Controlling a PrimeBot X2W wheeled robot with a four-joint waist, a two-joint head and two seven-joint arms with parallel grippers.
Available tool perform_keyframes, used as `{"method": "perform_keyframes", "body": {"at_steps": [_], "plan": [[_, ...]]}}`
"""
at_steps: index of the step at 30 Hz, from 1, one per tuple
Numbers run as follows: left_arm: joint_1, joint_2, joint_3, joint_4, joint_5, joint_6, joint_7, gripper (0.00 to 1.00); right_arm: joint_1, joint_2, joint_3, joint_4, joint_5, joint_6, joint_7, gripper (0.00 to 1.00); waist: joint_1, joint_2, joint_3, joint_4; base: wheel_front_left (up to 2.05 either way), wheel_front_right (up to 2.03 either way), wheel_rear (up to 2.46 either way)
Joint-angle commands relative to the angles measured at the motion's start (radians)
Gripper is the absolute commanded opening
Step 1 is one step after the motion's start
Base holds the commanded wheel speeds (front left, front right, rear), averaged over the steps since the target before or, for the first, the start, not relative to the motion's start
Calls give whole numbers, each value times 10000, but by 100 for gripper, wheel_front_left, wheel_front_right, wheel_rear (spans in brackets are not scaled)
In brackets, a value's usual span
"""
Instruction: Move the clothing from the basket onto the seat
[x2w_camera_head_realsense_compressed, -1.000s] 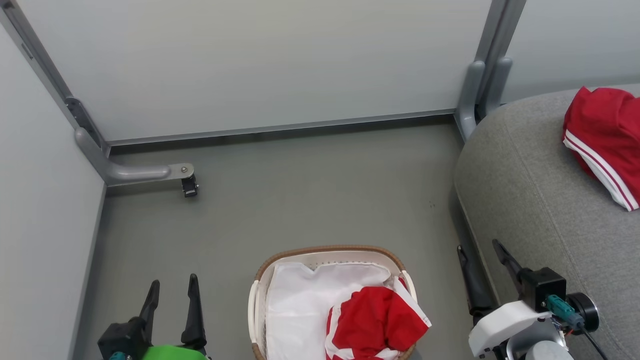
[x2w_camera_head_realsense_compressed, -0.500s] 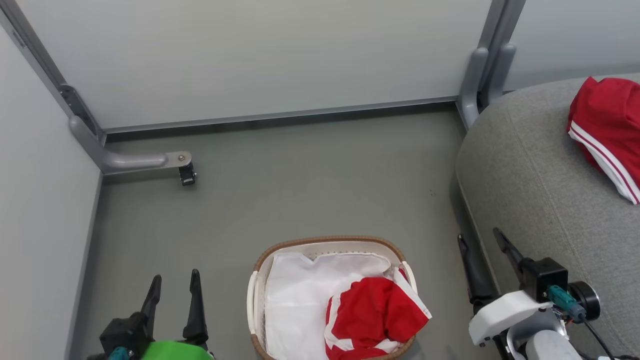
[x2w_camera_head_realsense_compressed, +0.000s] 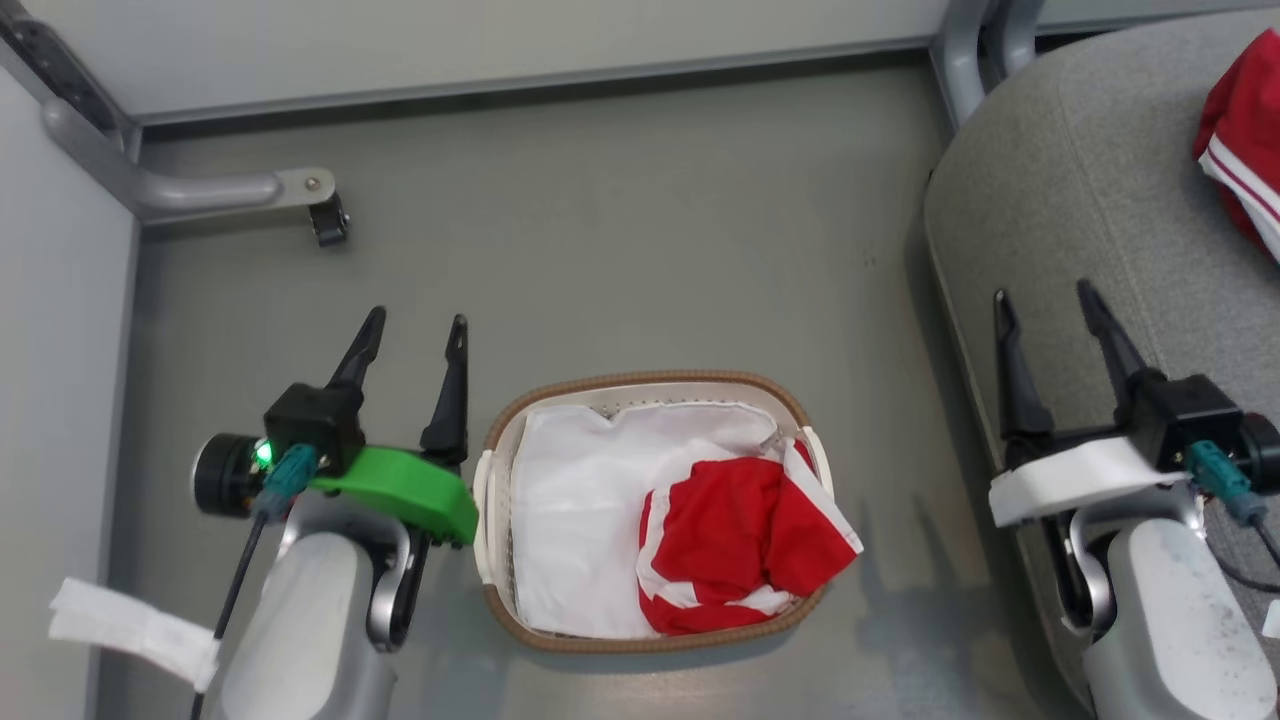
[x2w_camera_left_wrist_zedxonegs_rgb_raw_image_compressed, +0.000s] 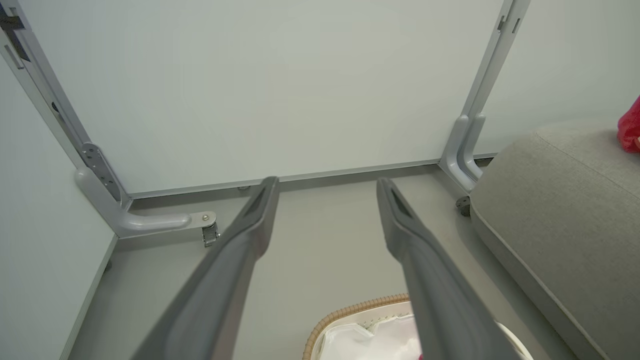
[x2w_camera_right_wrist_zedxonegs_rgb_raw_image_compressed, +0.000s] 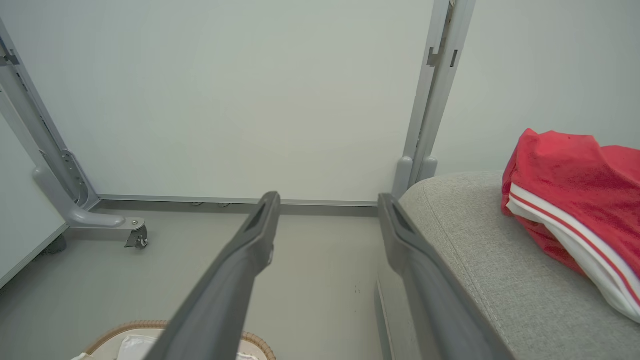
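Note:
The oval white basket (x2w_camera_head_realsense_compressed: 645, 385) with its brown woven rim stands on the floor at the centre of the head view. A crumpled red garment with white trim (x2w_camera_head_realsense_compressed: 745, 540) lies in its right half, on a plain white liner sheet (x2w_camera_head_realsense_compressed: 580, 520). My left gripper (x2w_camera_head_realsense_compressed: 415, 325) is open just left of the basket, holding nothing. At the corner of the grey seat (x2w_camera_head_realsense_compressed: 1080, 170), right of the basket, my right gripper (x2w_camera_head_realsense_compressed: 1043, 297) is open and also holds nothing. A second red garment with striped trim (x2w_camera_right_wrist_zedxonegs_rgb_raw_image_compressed: 575, 210) rests on the seat (x2w_camera_right_wrist_zedxonegs_rgb_raw_image_compressed: 480, 250) at the right.
Pale partition walls (x2w_camera_head_realsense_compressed: 500, 30) close off the back and left, on grey metal feet; one foot with a small black caster (x2w_camera_head_realsense_compressed: 328, 222) juts onto the floor at back left. A vertical post (x2w_camera_right_wrist_zedxonegs_rgb_raw_image_compressed: 430, 90) stands beside the seat's corner. Grey floor (x2w_camera_head_realsense_compressed: 640, 230) spreads between basket and wall.
The head camera has tilted down, so the whole picture has shifted. Both grippers now reach farther up the view, beside the basket. The garments have not moved.

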Motion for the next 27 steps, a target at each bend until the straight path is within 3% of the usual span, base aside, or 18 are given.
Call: {"method": "perform_keyframes", "body": {"at_steps": [1,8,18,27], "plan": [[-562,-18,-276,235,174,-58,128,100,-358,-38,-152,-167,-107,-14,-24,100,0,0,1599,-347,0,0,0],[-2234,-229,-2407,2084,525,-191,673,100,-1464,-33,-251,-637,-139,-14,-24,100,0,0,3402,-781,0,0,0],[-3685,-315,-5134,4353,-340,-201,1258,100,-2468,-30,256,-1480,-116,-14,-24,100,0,0,5232,-1425,0,0,0],[-4902,-306,-6221,5902,-641,-202,2005,100,-2864,-30,718,-2160,122,-14,-24,100,0,0,6400,-2052,0,0,0]]}}
